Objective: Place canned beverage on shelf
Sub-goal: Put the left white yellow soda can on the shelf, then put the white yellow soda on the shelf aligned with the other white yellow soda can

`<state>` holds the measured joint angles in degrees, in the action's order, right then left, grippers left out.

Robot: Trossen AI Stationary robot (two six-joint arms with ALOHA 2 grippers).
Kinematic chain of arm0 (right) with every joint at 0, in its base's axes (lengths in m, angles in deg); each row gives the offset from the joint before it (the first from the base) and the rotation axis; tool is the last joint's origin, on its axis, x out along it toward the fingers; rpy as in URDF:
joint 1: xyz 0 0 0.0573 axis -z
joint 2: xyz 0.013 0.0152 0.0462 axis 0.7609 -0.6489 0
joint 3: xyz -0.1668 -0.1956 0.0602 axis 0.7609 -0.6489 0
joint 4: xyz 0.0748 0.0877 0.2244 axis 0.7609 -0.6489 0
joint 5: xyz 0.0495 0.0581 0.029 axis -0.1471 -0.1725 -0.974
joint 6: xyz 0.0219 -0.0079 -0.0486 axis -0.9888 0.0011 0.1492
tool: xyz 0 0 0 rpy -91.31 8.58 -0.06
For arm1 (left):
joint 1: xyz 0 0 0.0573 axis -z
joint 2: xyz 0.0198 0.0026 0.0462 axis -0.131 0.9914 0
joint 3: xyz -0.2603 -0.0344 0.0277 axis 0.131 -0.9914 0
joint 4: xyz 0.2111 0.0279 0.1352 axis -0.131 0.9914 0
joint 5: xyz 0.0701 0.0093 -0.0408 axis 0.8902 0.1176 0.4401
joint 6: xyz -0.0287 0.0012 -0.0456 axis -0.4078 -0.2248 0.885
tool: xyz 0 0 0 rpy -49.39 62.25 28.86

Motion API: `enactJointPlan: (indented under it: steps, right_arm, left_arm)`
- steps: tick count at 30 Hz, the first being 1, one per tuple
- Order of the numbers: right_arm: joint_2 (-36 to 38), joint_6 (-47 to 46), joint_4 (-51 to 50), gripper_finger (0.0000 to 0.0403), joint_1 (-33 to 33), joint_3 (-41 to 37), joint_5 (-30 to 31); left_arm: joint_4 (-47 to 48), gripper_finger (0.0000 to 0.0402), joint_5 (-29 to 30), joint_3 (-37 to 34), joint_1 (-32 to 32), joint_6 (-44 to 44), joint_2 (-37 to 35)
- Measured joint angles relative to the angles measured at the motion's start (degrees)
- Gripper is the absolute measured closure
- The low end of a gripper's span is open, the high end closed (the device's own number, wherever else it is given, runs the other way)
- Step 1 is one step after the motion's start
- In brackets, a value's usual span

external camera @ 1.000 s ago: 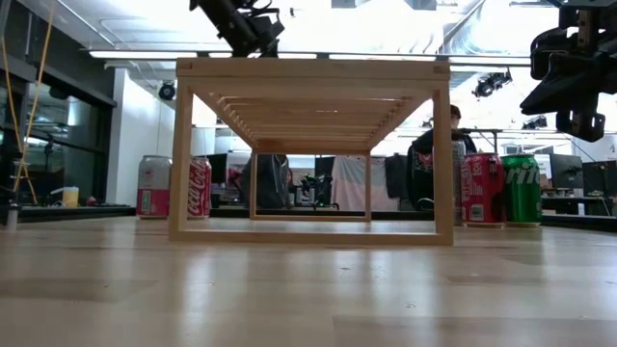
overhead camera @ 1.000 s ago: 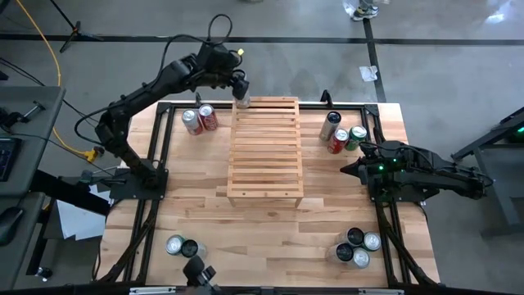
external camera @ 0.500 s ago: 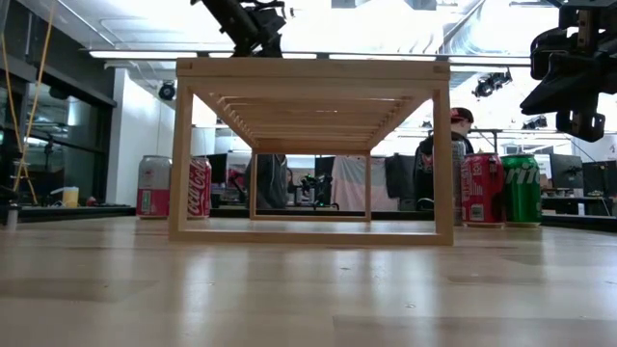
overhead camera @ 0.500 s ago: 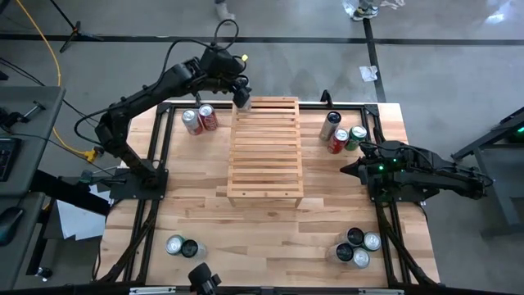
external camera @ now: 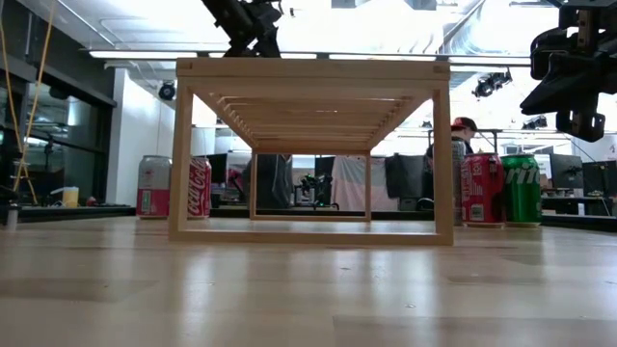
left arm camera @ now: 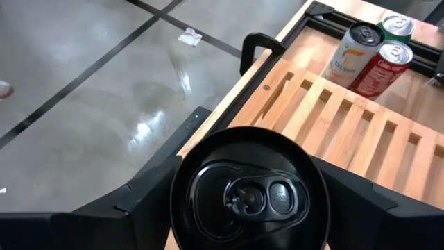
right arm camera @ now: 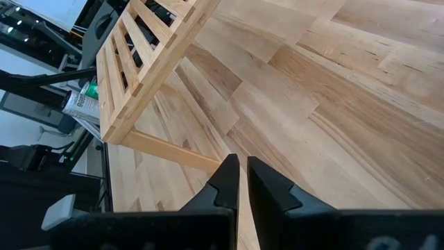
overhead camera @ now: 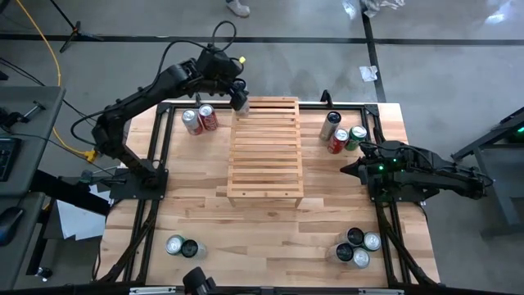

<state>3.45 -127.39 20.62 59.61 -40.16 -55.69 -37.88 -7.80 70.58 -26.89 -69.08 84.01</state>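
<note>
Writing is showing on several cans: the white Coca-Cola script on a red can [external camera: 200, 188] left of the shelf [overhead camera: 264, 152], beside a pinkish can [external camera: 154, 186] whose label is too small to read. To the shelf's right, a green Sprite can [external camera: 522, 190] is standing next to another red can [external camera: 482, 189]. The left wrist view is showing a pale can [left arm camera: 345, 55] that seems to read "Celsius".

The left gripper [overhead camera: 237, 92] is reaching over the shelf's far left corner and sitting around a pale, black-topped can [left arm camera: 250, 194], seen from above with its round lid and pull tab. Whether it is pressing on the can or has let go cannot be told, nor whether the can is resting on the slats.

The right gripper [right arm camera: 243, 177] is hovering over the table's [overhead camera: 262, 238] right side near the Sprite can, closed to a thin slit and holding nothing.

The shelf is sitting mid-table, a pale wooden frame with evenly spaced flat slats on top and open space beneath. The table is showing pale butcher-block planks. More cans are standing at the near edge: two on the left [overhead camera: 182, 246], four on the right [overhead camera: 358, 246].
</note>
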Motion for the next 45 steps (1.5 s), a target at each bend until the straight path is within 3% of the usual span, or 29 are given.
enactJointPlan:
  steps: [33,45]
  right_arm:
    - [0.0,-0.02,0.0,0.0387,0.0,0.0,-0.02]
    - [0.02,-0.01,0.0,0.0387,0.0,0.0,0.0]
  left_arm:
    - [-3.31,0.0119,0.03,0.09,-0.02,1.45,-3.13]
    - [-13.75,0.0119,0.49,0.11,-0.07,0.46,-7.97]
